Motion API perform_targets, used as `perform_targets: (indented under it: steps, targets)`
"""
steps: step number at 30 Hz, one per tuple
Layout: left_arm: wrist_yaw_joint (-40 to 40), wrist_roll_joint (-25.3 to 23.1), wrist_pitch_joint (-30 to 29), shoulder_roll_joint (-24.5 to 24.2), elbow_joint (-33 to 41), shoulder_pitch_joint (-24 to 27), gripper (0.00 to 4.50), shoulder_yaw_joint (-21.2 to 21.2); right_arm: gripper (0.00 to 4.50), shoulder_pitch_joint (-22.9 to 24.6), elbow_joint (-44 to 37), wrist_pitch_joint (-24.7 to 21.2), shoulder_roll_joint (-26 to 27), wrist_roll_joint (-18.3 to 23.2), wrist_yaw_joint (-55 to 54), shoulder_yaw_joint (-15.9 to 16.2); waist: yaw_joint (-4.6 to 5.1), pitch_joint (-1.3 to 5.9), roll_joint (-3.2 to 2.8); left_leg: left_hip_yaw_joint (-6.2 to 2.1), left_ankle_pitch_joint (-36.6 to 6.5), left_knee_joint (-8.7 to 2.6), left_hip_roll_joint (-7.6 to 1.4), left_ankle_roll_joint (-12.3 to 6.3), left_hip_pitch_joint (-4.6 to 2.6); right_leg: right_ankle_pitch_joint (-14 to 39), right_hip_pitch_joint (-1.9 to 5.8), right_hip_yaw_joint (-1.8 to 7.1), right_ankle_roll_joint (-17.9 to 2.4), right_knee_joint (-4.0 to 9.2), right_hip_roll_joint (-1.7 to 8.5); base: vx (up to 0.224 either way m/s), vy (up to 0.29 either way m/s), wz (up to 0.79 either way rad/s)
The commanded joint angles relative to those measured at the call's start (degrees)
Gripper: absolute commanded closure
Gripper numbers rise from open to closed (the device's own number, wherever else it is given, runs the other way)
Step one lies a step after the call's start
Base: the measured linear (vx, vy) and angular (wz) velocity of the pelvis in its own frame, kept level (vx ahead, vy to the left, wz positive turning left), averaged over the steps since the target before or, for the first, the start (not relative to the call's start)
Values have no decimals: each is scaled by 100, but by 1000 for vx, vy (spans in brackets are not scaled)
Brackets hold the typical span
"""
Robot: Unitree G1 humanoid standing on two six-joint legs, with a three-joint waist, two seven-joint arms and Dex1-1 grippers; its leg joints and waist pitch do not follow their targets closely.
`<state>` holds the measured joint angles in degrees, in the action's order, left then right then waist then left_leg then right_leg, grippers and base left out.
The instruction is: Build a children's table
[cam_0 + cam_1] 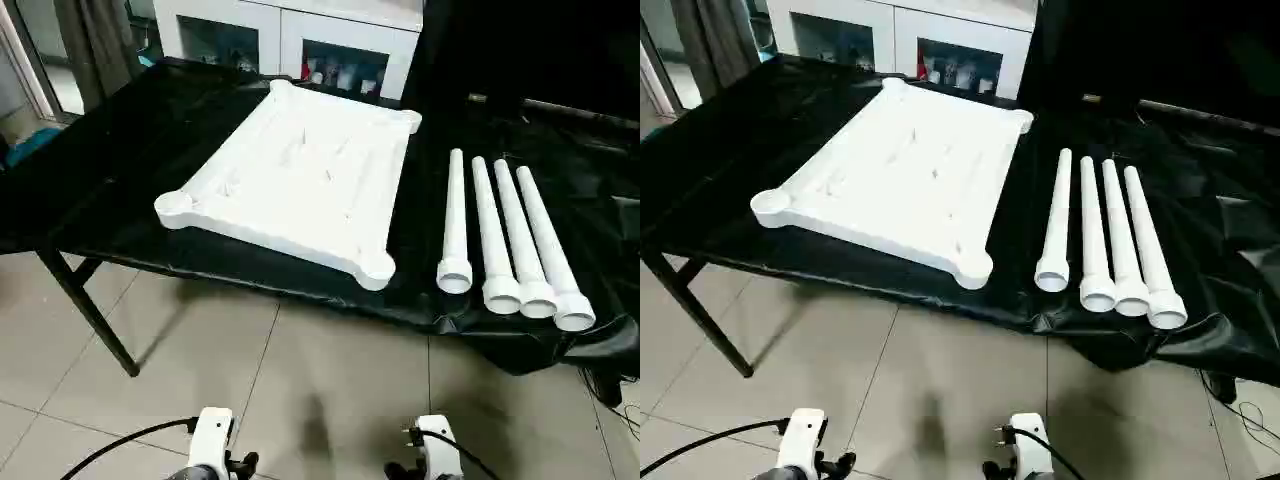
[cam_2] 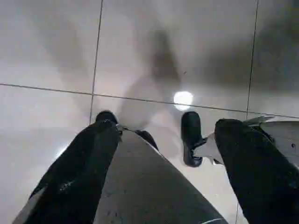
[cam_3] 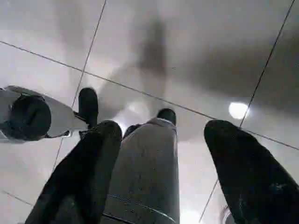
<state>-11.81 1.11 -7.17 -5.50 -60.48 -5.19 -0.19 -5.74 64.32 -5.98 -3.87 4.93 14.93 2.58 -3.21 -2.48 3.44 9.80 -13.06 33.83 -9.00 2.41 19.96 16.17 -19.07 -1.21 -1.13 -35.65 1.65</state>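
The children's table lies in parts on a black-draped table. Its white top [image 1: 290,185] rests upside down, ribbed underside up, with round sockets at the corners. Several white tapered legs [image 1: 495,240] lie side by side to the right of it, wide ends toward me. Both my arms hang low over the floor, far short of the parts; my left wrist [image 1: 212,440] and right wrist [image 1: 435,448] show at the bottom edge. My left gripper [image 2: 168,122] points down at the tiles, open and holding nothing. My right gripper [image 3: 163,126] is likewise open and holding nothing.
The black-draped table [image 1: 120,150] stands on dark metal legs [image 1: 90,310] over a pale tiled floor [image 1: 320,370]. A white cabinet with glass doors [image 1: 290,35] stands behind it. Cables [image 1: 615,395] lie on the floor at the right. My own grey leg [image 2: 140,186] shows below the grippers.
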Motion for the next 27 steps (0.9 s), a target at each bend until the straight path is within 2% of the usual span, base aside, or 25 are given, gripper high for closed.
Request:
perform_targets:
  steps: [1,2,3,4,5,6,7,8,9,10,11,13,15,16,18,22,23,24,25,26,27]
  targets:
    - [1026,-376,-395,367,-1149,-1166,66,-95,133,-1029,1179,105,-66,143,-1013,-685,43,129,-111,-254,-1500,-521,-588,-93,-172,475,-11,309,-1550,507,797,0,0,0]
    - [976,-386,-415,299,-1143,-1204,66,-102,133,-1035,1171,99,-57,140,-1023,-677,-22,112,56,-235,-1472,-502,-590,-88,-147,718,0,336,-1480,546,849,0,0,0]
    - [771,-427,-485,16,-1131,-1353,66,-125,133,-1061,1136,63,-23,125,-1065,-641,-83,139,22,-169,-860,-436,-542,-214,-49,494,45,371,-1360,501,915,-76,21,4]
    - [709,-436,-495,-75,-1134,-1397,66,-127,133,-1070,1123,48,-8,138,-1060,-644,-93,172,-59,-153,-325,-424,-550,-376,-4,-120,65,353,-1328,445,930,0,0,0]
    - [707,-439,-484,-78,-1144,-1393,66,-129,133,-1071,1120,41,-7,138,-1053,-641,-88,177,-88,-148,-225,-433,-564,-419,-1,-396,51,328,-1328,422,895,0,0,0]
    - [707,-442,-475,-75,-1151,-1388,66,-131,133,-1071,1118,35,-9,135,-1046,-637,-83,191,-75,-127,-128,-411,-551,-452,4,-713,48,312,-1328,384,847,0,0,0]
    - [705,-442,-464,-72,-1160,-1384,66,-129,133,-1068,1117,27,-3,169,-1015,-666,-93,229,-63,-109,24,-390,-560,-520,-43,-1354,44,287,-1373,316,813,56,-21,2]
    - [705,-442,-462,-71,-1163,-1383,66,-129,133,-1067,1116,25,-1,180,-1005,-675,-94,267,-29,-105,224,-357,-560,-633,-44,-1954,73,269,-1442,252,807,56,-21,2]
    - [704,-441,-457,-69,-1168,-1382,66,-128,133,-1066,1117,22,2,193,-993,-688,-95,274,-16,-97,317,-340,-547,-703,-35,-2188,79,262,-1473,233,799,0,0,0]
    - [738,-467,-404,-50,-1297,-1435,66,-101,133,-1110,1207,58,9,137,-1015,-760,-110,283,-17,-86,418,-318,-547,-849,-32,-2480,78,244,-1555,213,808,0,0,0]
    - [766,-485,-370,-38,-1383,-1472,66,-82,133,-1138,1271,88,13,88,-1034,-803,-131,281,-23,-82,372,-318,-560,-870,-42,-2438,64,238,-1582,224,824,0,0,0]
    - [799,-457,-230,-15,-1489,-1500,66,-27,133,-1168,1339,194,11,-16,-1060,-825,-182,234,-64,-79,18,-356,-608,-801,-57,-1902,29,231,-1625,287,860,0,0,0]
    - [731,-400,-73,-8,-1473,-1468,66,20,133,-1198,1274,254,-25,-2,-1024,-809,-214,188,-46,-64,-597,-415,-644,-519,-91,-855,10,232,-1620,387,894,0,0,0]
    - [688,-398,-1,-13,-1455,-1444,66,16,133,-1201,1235,281,-41,16,-998,-804,-214,181,-54,-65,-742,-435,-653,-397,-94,-506,6,232,-1558,418,898,0,0,0]
    - [493,-480,208,-67,-1336,-1341,66,-99,133,-1164,1035,407,-76,-17,-924,-705,-194,170,-18,-74,-857,-470,-657,-289,-74,-194,12,225,-1436,437,887,0,0,0]
    - [354,-657,574,-178,-980,-1045,66,-312,133,-939,523,654,-87,-51,-631,-595,-200,186,-24,-81,-712,-458,-656,-361,-38,-355,18,228,-1262,410,905,0,0,0]
    - [285,-659,688,-202,-721,-886,66,-344,133,-735,135,786,-87,-92,-450,-527,-192,191,-2,-75,-675,-453,-650,-390,-34,-416,22,226,-1266,404,899,0,0,0]
    - [278,-658,699,-204,-691,-868,66,-347,133,-711,91,801,-87,-96,-432,-520,-213,202,0,-75,-526,-431,-654,-475,-19,-659,34,223,-1254,378,904,0,0,0]
    - [281,-600,741,-218,-200,-608,66,-320,133,-280,-694,862,-104,-83,-151,-418,-231,196,-4,-70,-448,-417,-658,-582,-17,-927,28,223,-1243,363,900,0,0,0]
    - [281,-600,741,-218,-200,-608,66,-320,133,-280,-694,862,-104,-83,-151,-418,-231,196,-4,-70,-448,-417,-658,-582,-17,-927,28,223,-1243,363,900,0,0,0]
    - [262,-597,764,-223,38,-490,66,-339,133,-100,-1018,836,-114,-37,-7,-391,-210,193,18,-66,-428,-419,-647,-660,-10,-1016,26,213,-1242,355,881,0,0,0]
